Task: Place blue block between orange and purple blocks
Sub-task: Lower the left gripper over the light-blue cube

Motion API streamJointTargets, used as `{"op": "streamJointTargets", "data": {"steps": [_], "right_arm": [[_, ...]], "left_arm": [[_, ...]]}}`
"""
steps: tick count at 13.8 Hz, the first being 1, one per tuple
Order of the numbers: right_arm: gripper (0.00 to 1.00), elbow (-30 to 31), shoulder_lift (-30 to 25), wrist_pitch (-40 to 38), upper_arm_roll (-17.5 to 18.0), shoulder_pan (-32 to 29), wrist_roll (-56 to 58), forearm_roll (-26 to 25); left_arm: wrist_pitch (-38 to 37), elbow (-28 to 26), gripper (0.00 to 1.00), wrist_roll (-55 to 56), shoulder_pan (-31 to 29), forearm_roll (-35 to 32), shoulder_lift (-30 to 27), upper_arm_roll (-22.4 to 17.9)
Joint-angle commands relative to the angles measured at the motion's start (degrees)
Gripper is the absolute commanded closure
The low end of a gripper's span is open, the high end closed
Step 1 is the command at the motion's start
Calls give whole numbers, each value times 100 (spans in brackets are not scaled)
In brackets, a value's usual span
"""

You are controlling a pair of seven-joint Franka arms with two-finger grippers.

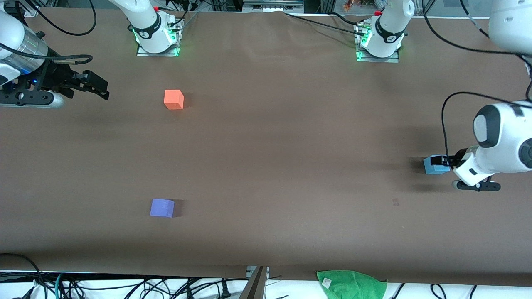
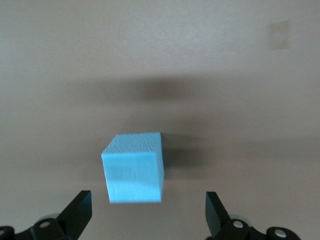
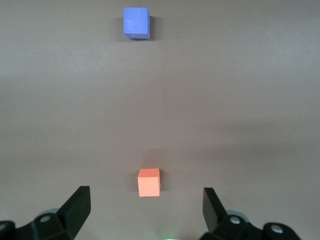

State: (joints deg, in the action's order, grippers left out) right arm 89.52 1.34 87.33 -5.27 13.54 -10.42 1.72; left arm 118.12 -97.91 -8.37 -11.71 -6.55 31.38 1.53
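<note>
The blue block [image 1: 434, 165] sits on the table at the left arm's end. My left gripper [image 1: 443, 160] is above it and open. In the left wrist view the blue block [image 2: 134, 167] lies just ahead of the spread fingertips of the left gripper [image 2: 148, 207], untouched. The orange block [image 1: 173, 99] and the purple block [image 1: 162, 207] sit toward the right arm's end, the purple one nearer the front camera. My right gripper [image 1: 102, 88] waits open and empty over the table's right-arm end. The right wrist view shows the right gripper [image 3: 145, 200], the orange block [image 3: 149, 182] and the purple block [image 3: 136, 22].
A green cloth [image 1: 351, 284] lies at the table's edge nearest the front camera. A small pale mark [image 1: 395, 202] is on the brown table cover [image 1: 282, 145] near the blue block. Cables run along both long edges.
</note>
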Motion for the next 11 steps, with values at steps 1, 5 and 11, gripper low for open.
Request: {"op": "streamJointTargets", "data": {"steps": [1, 5, 11], "right_arm": [[1, 56, -90, 21, 35, -44, 75, 92], [1, 56, -90, 21, 35, -45, 75, 92], [1, 56, -90, 21, 26, -44, 75, 92]], "left_arm": [[263, -79, 0, -191, -103, -127, 130, 41], [290, -96, 0, -208, -112, -188, 254, 41], [518, -210, 0, -217, -261, -215, 430, 41]]}}
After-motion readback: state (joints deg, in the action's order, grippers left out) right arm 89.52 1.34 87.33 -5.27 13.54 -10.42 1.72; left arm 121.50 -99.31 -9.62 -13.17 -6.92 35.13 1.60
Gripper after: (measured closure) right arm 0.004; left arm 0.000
